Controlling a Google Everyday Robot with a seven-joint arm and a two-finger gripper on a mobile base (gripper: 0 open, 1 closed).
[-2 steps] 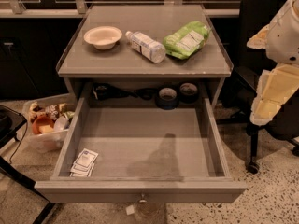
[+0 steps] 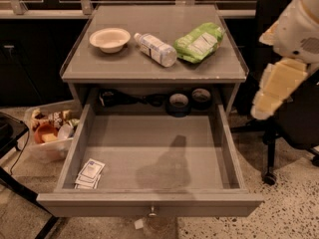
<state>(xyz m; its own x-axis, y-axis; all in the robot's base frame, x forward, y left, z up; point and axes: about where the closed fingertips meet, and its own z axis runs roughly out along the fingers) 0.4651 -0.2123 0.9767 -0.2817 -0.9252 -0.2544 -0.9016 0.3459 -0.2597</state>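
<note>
Open drawer and raised gripper, seen from above and in front.

**Gripper.** The gripper (image 2: 262,106), cream-coloured, hangs in the air at the right of the frame. It is outside the table (image 2: 164,19) and above the floor, near the drawer's right wall and higher than the tabletop. It holds nothing and touches nothing. It is fully open.

**Drawer.** The drawer (image 2: 149,148) is pulled fully out towards the viewer. Its floor carries a dark shadow near the middle. A small stack of white packets (image 2: 89,173) lies in the front left corner, touching the left wall.

**Drawer back.** In the back of the drawer, by the tabletop's front edge, lie two tape rolls (image 2: 178,102), side by side right of centre. A black item (image 2: 117,98), possibly a cable, lies to their left.

**Tabletop.** From left to right lie a pale bowl (image 2: 110,39), upright; a bottle (image 2: 155,49), on its side and angled; and a green bag (image 2: 199,43), just beside the bottle's base. The bag is the tabletop thing nearest the gripper, though well apart from it.

**Surroundings.** A clear bin (image 2: 50,133) of mixed items sits on the floor left of the drawer. A dark chair (image 2: 294,118) stands behind the gripper.
</note>
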